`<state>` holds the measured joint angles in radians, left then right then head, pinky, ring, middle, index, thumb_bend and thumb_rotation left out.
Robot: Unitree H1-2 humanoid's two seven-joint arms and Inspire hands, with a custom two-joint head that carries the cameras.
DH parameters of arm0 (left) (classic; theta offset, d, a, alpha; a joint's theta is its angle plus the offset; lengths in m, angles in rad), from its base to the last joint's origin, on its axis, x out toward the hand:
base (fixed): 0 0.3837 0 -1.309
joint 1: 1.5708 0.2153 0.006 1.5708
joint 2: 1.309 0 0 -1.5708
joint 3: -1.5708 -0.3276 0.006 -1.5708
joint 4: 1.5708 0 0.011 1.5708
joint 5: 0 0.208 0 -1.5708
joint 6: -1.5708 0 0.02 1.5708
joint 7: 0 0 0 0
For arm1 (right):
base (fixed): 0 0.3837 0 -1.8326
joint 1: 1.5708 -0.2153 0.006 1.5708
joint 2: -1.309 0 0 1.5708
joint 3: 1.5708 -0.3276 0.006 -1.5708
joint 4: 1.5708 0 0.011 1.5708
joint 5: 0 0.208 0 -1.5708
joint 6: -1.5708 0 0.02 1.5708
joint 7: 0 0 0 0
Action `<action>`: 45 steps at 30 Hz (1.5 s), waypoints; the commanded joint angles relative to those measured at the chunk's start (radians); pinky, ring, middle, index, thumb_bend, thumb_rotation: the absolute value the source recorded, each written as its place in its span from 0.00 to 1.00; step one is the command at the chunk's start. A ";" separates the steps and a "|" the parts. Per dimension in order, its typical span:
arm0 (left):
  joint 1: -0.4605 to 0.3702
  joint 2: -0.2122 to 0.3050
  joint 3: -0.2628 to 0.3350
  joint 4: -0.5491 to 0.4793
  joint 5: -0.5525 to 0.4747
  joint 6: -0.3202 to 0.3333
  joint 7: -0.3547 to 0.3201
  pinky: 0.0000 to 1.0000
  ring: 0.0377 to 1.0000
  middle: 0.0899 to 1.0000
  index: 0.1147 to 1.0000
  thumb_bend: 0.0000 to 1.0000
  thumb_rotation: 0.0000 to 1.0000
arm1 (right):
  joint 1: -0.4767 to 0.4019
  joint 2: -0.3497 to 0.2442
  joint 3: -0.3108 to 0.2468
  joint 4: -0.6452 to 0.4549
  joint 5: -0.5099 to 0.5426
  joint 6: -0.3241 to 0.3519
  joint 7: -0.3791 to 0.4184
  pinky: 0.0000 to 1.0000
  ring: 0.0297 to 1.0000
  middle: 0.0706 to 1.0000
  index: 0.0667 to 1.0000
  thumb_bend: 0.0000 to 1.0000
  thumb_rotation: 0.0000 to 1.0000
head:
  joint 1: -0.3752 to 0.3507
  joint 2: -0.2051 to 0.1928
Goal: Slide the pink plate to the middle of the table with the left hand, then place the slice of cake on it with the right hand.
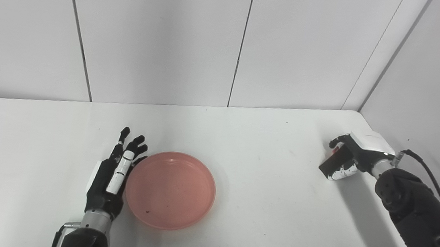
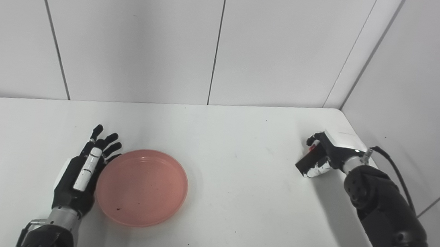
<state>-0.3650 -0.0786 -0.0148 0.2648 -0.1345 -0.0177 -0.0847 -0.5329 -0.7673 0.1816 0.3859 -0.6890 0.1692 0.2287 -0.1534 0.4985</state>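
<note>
The pink plate (image 1: 170, 190) lies empty on the white table, left of the middle. My left hand (image 1: 114, 174) is open, its fingers straight and held above the table by the plate's left rim. Far to the right, near the table's back corner, the slice of cake (image 1: 333, 163) shows as a dark brown block with white icing and a red bit on top. It rests low on the table. My right hand (image 1: 356, 152) is curled around it from the right, with fingers over its top. Part of the cake is hidden by that hand.
The white table (image 1: 262, 192) ends at grey wall panels behind and at a wall on the right, close to my right arm (image 1: 413, 210). A black cable (image 1: 429, 176) loops off the right wrist. Small dark specks dot the plate.
</note>
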 commanded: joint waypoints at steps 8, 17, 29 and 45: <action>0.012 0.005 -0.003 0.022 0.004 0.042 -0.002 0.81 0.87 0.88 1.00 0.65 0.74 | -0.032 -0.015 -0.028 0.053 0.035 -0.016 -0.076 0.33 0.36 0.42 0.51 0.57 0.00 | 0.003 0.002; 0.013 0.009 -0.005 0.018 0.006 0.048 -0.004 0.81 0.87 0.89 1.00 0.65 0.75 | -0.028 -0.005 -0.019 0.050 0.038 0.013 -0.078 0.28 0.30 0.43 0.45 0.53 0.00 | 0.003 0.003; 0.012 0.007 -0.004 0.019 -0.002 0.056 -0.006 0.81 0.87 0.89 1.00 0.65 0.74 | -0.018 -0.007 -0.021 0.008 0.039 -0.004 -0.085 0.30 0.32 0.44 0.45 0.53 0.00 | 0.004 0.003; 0.000 0.002 -0.011 0.049 0.007 0.044 -0.004 0.81 0.87 0.89 1.00 0.67 0.73 | -0.005 0.017 -0.043 -0.445 0.010 0.066 0.032 0.30 0.35 0.44 0.53 0.51 0.00 | 0.012 -0.006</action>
<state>-0.3816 -0.0756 -0.0218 0.2862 -0.1346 -0.0157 -0.0890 -0.4992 -0.7329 0.1525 0.0020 -0.6602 0.1943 0.2417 -0.1427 0.4924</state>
